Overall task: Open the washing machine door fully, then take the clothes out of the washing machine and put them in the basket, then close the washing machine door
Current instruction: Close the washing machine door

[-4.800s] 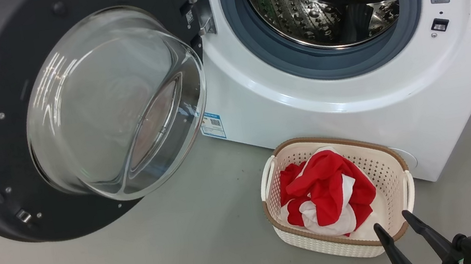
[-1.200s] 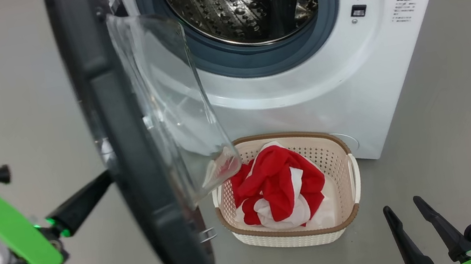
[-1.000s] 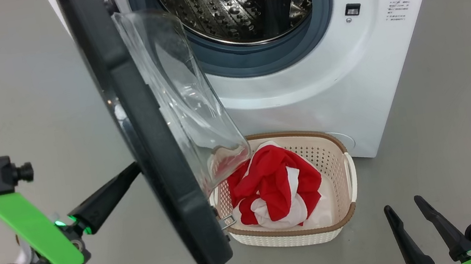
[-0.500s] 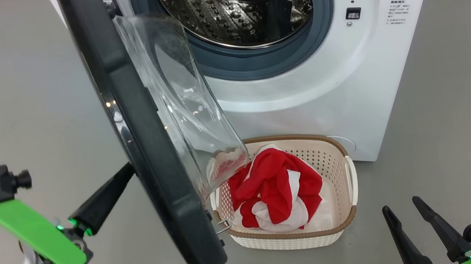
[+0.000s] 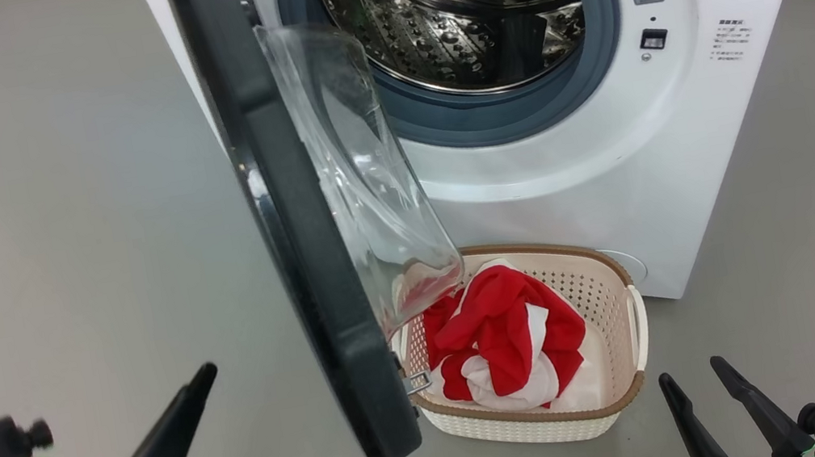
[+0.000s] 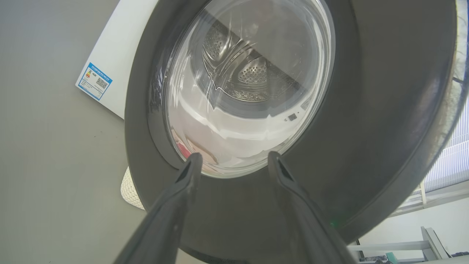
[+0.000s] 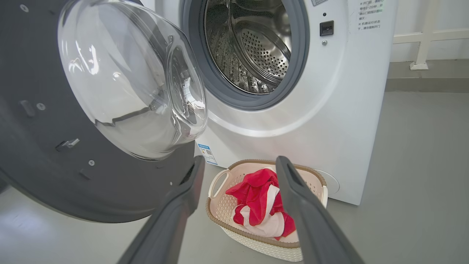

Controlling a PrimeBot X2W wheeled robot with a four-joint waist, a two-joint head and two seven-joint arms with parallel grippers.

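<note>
The washing machine [image 5: 607,148] stands with its steel drum [image 5: 472,14] showing nothing inside. The washing machine door [image 5: 306,261] hangs about half swung, edge-on to the head view, its glass bowl [image 5: 367,178] over the basket's left end. The clothes [image 5: 506,335], red with white, lie in the basket [image 5: 631,397] on the floor in front of the machine. My left gripper [image 6: 234,161] is open and faces the door's outer side [image 6: 366,110]; one of its fingers [image 5: 170,434] sits left of the door, apart from it. My right gripper [image 5: 698,387] is open and empty, just right of the basket.
Bare grey floor [image 5: 43,196] stretches wide to the left of the door. A blue label [image 6: 94,81] sits low on the machine's front. A white railing post [image 7: 421,51] stands by the wall behind the machine's right side.
My left gripper has opened and drawn back away from the door's outer face, which its tip was against. The door holds about the same angle. The camera has shifted.
</note>
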